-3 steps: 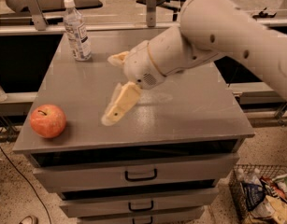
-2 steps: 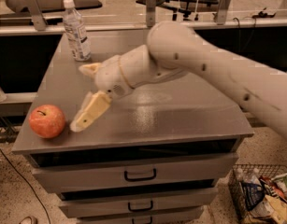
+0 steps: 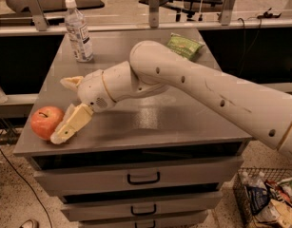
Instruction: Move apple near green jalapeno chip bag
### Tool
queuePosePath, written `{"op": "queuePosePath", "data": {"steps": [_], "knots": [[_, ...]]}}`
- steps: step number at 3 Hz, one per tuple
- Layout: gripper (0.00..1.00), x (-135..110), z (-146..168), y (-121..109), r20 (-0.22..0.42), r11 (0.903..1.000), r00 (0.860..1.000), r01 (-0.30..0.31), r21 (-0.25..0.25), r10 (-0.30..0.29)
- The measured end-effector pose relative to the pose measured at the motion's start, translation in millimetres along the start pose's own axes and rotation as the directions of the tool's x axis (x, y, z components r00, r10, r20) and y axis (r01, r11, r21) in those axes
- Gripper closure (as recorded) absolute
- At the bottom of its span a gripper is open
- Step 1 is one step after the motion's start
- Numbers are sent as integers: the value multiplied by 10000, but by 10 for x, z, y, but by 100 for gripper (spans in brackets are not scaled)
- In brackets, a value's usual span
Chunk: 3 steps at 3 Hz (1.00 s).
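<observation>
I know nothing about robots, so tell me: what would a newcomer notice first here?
A big cream-coloured arm stretches from the right across the grey cabinet top, ending in a gripper at the front left corner, its fingers spread open beside a red apple. At the back of the top are a green chip bag, toward the right, and a water bottle, at the left.

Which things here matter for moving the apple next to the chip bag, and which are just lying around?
For the job:
apple, front left
chip bag, far right
gripper, open, right beside the apple

Lying about:
bottle, far left
basket on the floor, lower right
</observation>
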<state>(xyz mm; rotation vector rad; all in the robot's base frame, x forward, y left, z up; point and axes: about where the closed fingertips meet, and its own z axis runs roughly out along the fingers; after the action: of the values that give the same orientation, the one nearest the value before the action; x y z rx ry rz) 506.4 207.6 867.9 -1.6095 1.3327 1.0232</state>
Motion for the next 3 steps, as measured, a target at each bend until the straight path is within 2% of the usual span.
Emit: {"op": "queuePosePath", "data": {"steps": [1,2,3], "knots": [[0,-12,219,132,328,9993,9994,-60,-367,72],[19,50,331,212,322,9994,9995,-3,-353,14],[41,114,292,212,261,10000,9997,-15,-54,16]]}}
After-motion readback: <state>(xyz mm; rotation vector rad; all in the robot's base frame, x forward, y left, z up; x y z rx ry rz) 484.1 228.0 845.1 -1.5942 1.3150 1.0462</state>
